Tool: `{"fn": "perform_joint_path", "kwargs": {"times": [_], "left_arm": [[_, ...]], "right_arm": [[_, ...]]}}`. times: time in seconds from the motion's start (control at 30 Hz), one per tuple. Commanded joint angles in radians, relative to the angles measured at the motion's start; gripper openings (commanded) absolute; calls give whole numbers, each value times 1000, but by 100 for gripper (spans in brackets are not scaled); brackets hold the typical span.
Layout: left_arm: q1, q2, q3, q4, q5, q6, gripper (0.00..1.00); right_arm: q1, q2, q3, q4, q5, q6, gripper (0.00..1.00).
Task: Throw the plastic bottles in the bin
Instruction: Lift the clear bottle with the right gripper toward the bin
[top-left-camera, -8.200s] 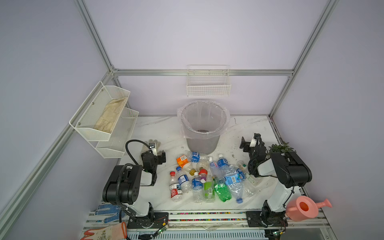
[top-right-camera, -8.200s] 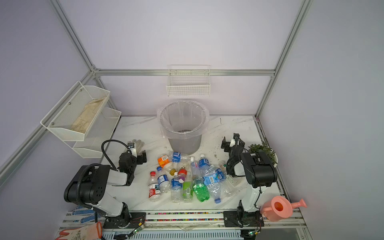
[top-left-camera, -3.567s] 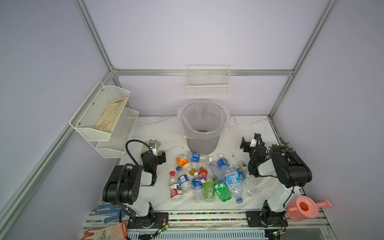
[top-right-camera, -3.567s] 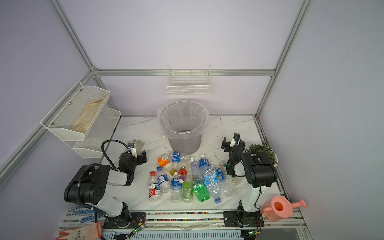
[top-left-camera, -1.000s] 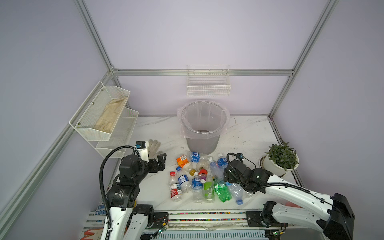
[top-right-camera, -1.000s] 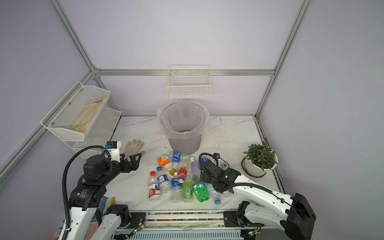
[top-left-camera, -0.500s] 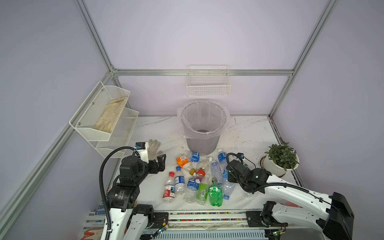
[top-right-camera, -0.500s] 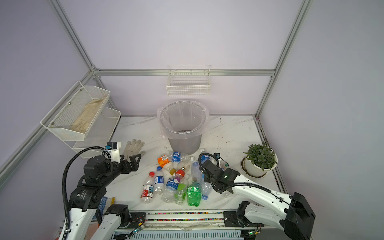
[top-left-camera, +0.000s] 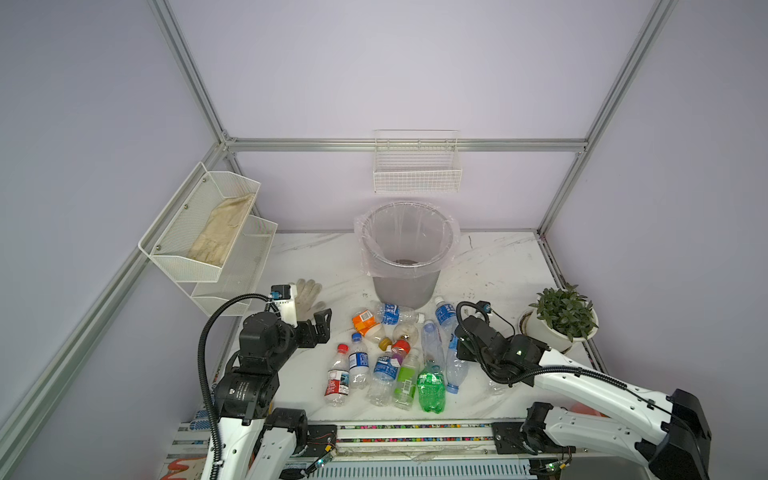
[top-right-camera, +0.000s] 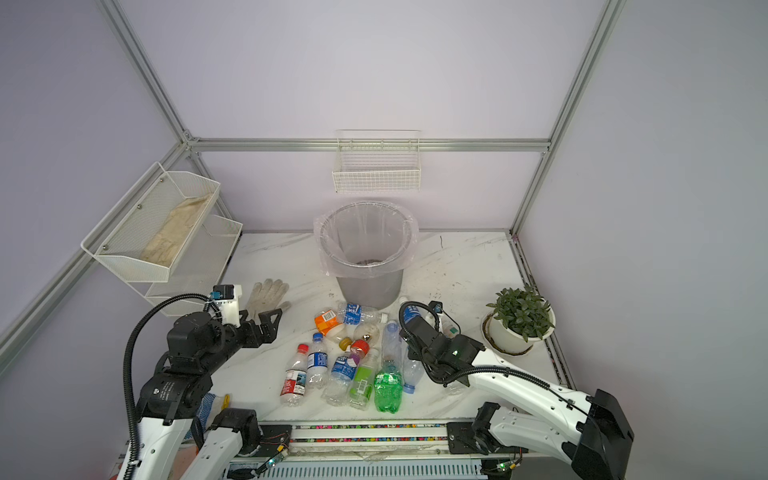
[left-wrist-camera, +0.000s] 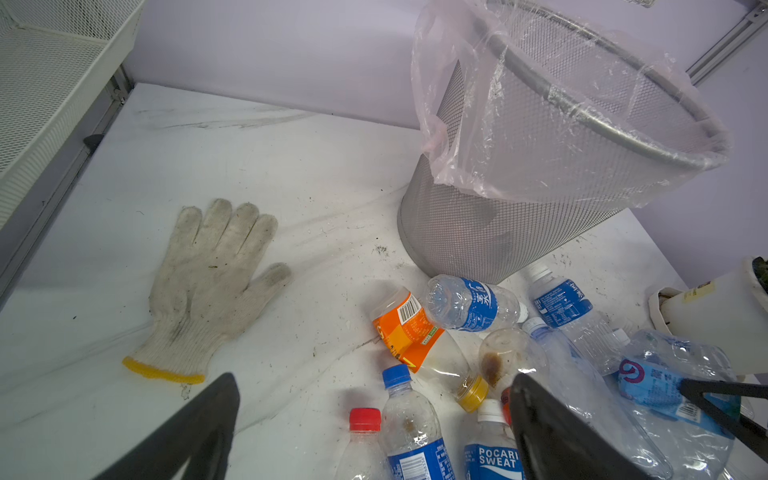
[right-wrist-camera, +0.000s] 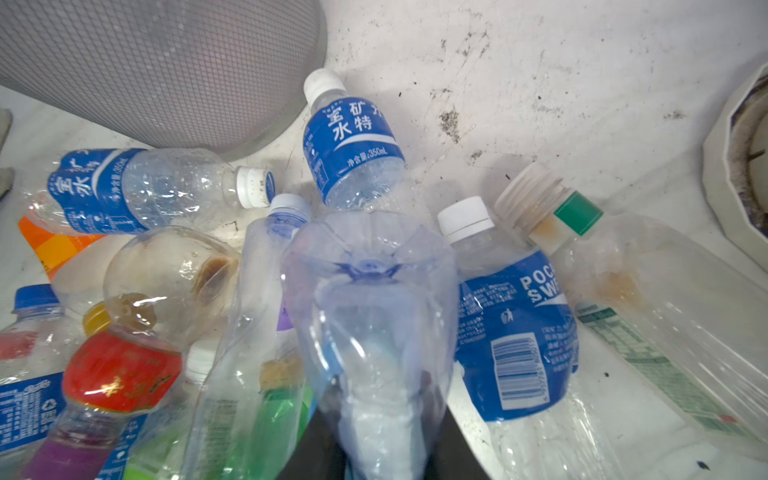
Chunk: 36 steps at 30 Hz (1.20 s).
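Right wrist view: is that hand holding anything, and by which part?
Yes: the right hand grips a crumpled clear bottle around its body, its base pointing away. The left hand holds nothing.

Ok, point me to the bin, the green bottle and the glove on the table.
bin (top-left-camera: 405, 289): in a top view, grey mesh wall below the bag.
green bottle (top-left-camera: 431, 390): in a top view, middle of its body.
glove (left-wrist-camera: 208, 282): left wrist view, the palm.

R pincer (right-wrist-camera: 376, 455) tips behind bottle (right-wrist-camera: 370, 316).
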Motion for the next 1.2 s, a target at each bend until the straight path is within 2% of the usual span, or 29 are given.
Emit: {"fn": "perform_joint_path", "kwargs": {"times": [0.0, 0.07, 0.2, 0.5, 0.7, 0.93, 1.17], "left_arm": [[-8, -7, -37, 10, -3, 3, 100], [-10, -6, -36, 9, -2, 3, 100], [-15, -7, -36, 10, -3, 3, 100], [-27, -3, -37, 10, -1, 4, 100], [-35, 3, -37, 10, 1, 2, 100], [-40, 15, -38, 10, 7, 4, 100], [-41, 30, -36, 14, 19, 5, 100]], "right_arm": [[5, -31, 53, -59, 32, 15, 13], [4, -39, 83, -74, 37, 8, 7], [5, -41, 145, -95, 47, -14, 4], [5, -33, 334, -88, 124, -135, 3], [5, -31, 432, 32, 149, -245, 3], [5, -31, 546, 196, 124, -359, 3], [6, -42, 645, 268, 105, -441, 3]]}}
